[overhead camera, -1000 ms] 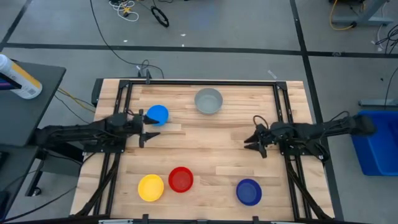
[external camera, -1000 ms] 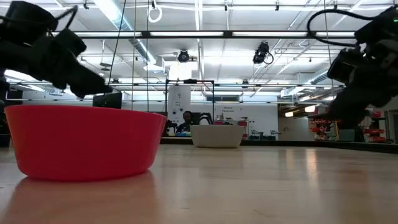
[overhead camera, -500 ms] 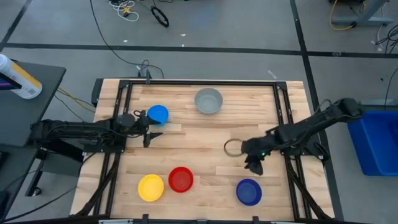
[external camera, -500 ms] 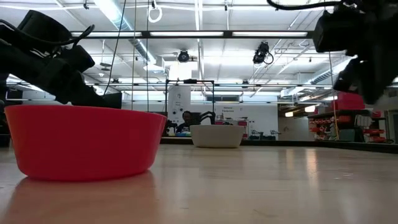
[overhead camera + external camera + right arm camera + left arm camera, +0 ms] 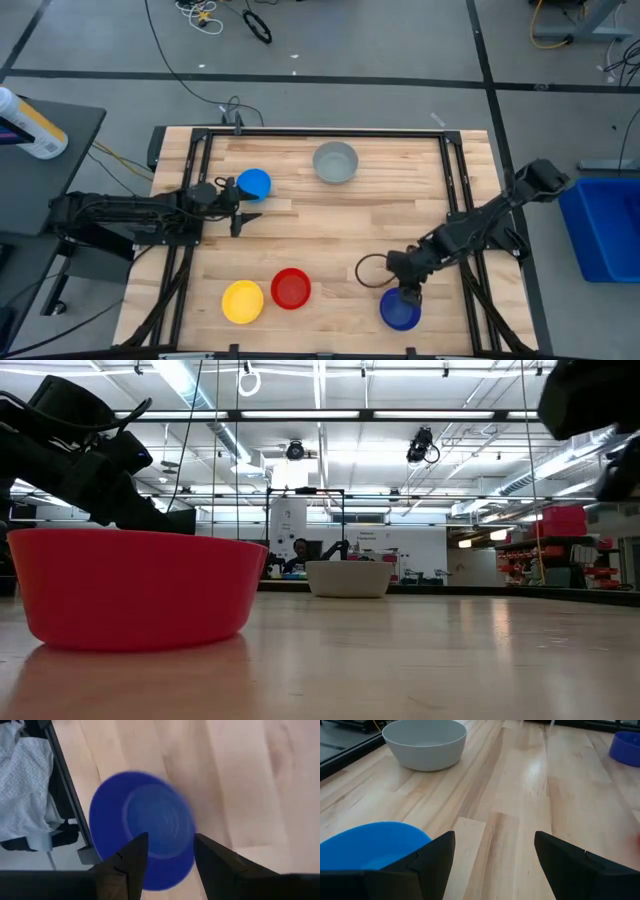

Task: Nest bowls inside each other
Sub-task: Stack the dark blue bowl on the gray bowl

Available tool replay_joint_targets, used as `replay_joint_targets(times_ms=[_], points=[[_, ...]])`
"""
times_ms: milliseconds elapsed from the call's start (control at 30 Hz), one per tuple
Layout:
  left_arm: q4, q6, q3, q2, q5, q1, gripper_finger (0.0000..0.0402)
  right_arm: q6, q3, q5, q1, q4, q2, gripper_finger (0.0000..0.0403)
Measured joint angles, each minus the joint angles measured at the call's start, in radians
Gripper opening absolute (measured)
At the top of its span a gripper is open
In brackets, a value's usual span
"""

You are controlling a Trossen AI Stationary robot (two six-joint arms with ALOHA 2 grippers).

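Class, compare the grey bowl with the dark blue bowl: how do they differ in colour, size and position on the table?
The grey bowl is pale grey; the dark blue bowl is deep blue. The grey bowl looks slightly larger than the dark blue bowl. The grey bowl sits at the far edge with no arm near it; the dark blue bowl sits at the near edge under the right end effector. Both are round, upright and empty.

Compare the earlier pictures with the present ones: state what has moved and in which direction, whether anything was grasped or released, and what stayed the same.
The right gripper swung from mid-table at the right toward the near edge and now hangs open over the dark blue bowl, nothing grasped. The left gripper shifted only slightly and waits open beside the light blue bowl. The grey bowl, red bowl and yellow bowl stayed put.
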Motion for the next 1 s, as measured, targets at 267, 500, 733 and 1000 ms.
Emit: replay_joint_targets(times_ms=[267,500,733,1000], points=[[0.028,0.006,0.001,0.000,0.001,0.000,0.0279,0.064,0.000,0.071,0.058,-0.028,0.051,0.0167],[0.027,0.006,0.001,0.000,0.001,0.000,0.0279,0.061,0.000,0.079,0.059,-0.040,0.105,0.0166],[0.026,0.006,0.001,0.000,0.001,0.000,0.0279,0.051,0.000,0.074,0.059,-0.019,0.151,0.0138],[0.021,0.005,0.001,0.000,0.001,0.000,0.0279,0.044,0.000,0.071,0.070,0.014,0.178,0.0010]])
